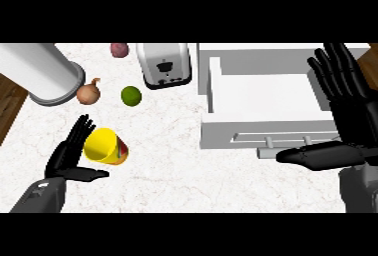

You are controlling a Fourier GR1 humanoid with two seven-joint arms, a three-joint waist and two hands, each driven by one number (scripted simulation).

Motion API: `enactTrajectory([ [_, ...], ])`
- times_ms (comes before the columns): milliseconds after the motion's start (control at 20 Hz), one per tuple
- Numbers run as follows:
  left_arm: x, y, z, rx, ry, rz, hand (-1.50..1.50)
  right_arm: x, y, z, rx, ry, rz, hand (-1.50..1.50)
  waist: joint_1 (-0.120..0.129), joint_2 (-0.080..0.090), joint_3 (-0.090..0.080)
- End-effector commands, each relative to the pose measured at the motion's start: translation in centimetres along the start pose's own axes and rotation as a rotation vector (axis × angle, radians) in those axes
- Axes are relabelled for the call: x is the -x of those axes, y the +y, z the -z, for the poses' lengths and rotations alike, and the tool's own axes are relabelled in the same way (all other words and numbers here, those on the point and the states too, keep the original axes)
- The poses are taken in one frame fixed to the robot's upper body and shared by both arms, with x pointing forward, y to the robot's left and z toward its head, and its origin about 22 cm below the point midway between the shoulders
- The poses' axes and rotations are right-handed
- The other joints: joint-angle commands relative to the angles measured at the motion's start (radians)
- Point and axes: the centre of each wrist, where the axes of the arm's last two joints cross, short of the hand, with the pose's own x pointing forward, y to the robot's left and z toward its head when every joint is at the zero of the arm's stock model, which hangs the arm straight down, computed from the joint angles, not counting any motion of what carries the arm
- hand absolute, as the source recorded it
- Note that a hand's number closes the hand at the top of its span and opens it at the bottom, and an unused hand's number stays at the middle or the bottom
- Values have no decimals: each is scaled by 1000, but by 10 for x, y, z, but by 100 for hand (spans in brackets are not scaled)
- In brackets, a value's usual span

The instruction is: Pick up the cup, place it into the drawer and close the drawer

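Left hand (68, 156) open beside yellow cup (105, 146), holding nothing yet. Risk: straight fingers nudge the upright cup, pushing it away from the open drawer (266, 95).

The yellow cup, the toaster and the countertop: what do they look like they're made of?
The yellow cup looks like smooth plastic or glazed ceramic: bright yellow inside, with a coloured pattern outside, so either is possible. The toaster looks like brushed metal, with silvery sides and a pale front with dark details. The countertop looks like polished marble or stone, white with faint veins.
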Motion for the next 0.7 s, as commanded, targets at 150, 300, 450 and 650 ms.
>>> enactTrajectory([
  [150, 7, -7, 0, 10, -76, -53, -150, -6, 9, -10, -21, -17, 5, -150, -12, 2, -1],
  [300, 14, -8, -9, 21, -88, -49, -150, -1, -1, 3, -19, -5, -9, -150, -14, 7, -2],
  [450, 7, -29, 17, 38, -84, -64, -150, -10, -5, 11, -3, 2, 5, -150, -11, 4, -2],
  [650, 12, -12, -3, 66, -120, -51, -150, 8, -7, -5, 4, -1, -7, -150, -11, 7, -2],
])
